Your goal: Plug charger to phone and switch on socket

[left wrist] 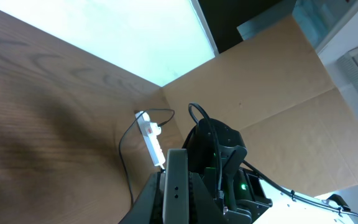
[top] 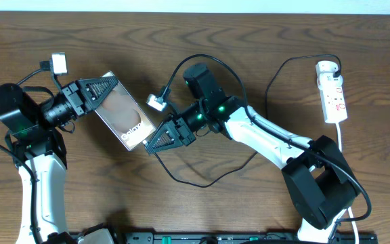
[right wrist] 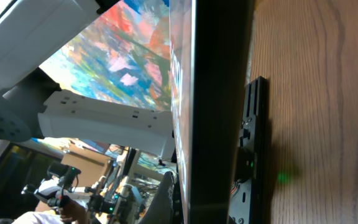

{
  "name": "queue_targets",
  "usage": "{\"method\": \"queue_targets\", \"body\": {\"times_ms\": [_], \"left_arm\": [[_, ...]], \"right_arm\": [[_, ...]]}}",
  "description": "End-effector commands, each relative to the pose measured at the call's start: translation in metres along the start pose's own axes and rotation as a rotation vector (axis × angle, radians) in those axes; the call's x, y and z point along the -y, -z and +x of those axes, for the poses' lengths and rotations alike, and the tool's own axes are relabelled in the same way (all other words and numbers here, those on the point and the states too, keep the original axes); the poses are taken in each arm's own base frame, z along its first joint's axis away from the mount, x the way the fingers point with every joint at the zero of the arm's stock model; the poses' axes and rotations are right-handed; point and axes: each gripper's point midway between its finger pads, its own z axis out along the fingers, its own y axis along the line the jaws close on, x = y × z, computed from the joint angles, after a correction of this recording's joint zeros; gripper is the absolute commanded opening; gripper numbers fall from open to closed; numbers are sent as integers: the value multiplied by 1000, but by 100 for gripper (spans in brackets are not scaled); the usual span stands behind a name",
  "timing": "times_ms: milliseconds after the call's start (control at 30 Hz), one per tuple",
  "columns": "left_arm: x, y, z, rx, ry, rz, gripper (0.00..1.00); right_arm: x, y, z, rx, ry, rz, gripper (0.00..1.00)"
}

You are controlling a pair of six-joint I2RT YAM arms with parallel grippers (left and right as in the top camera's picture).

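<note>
The phone [top: 122,112] is held slanted above the left-middle of the table, screen up. My left gripper [top: 110,87] is shut on its upper end; in the left wrist view the phone's silver edge [left wrist: 177,186] stands between the jaws. My right gripper [top: 151,146] is shut at the phone's lower end. The charger [top: 212,180], a thin black cable, loops from the socket [top: 334,91] across the table and ends at those fingertips. Its plug tip is hidden. In the right wrist view the phone [right wrist: 219,93] fills the middle, edge on.
The socket [left wrist: 151,140] sits at the far right of the table with a white cord [top: 342,135] trailing toward the front. The right arm's white link [top: 263,132] crosses the middle. A black rail [top: 215,237] runs along the front edge.
</note>
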Motion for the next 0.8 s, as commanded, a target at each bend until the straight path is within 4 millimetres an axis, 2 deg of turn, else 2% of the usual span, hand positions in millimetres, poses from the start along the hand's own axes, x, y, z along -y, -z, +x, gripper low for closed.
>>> {"method": "queue_targets", "body": {"times_ms": [0, 767], "left_arm": [[14, -5, 19, -108, -21, 78, 7], [13, -5, 18, -101, 19, 69, 7]], "right_arm": [[-4, 3, -11, 15, 40, 18, 1], [3, 4, -14, 34, 18, 61, 1]]}}
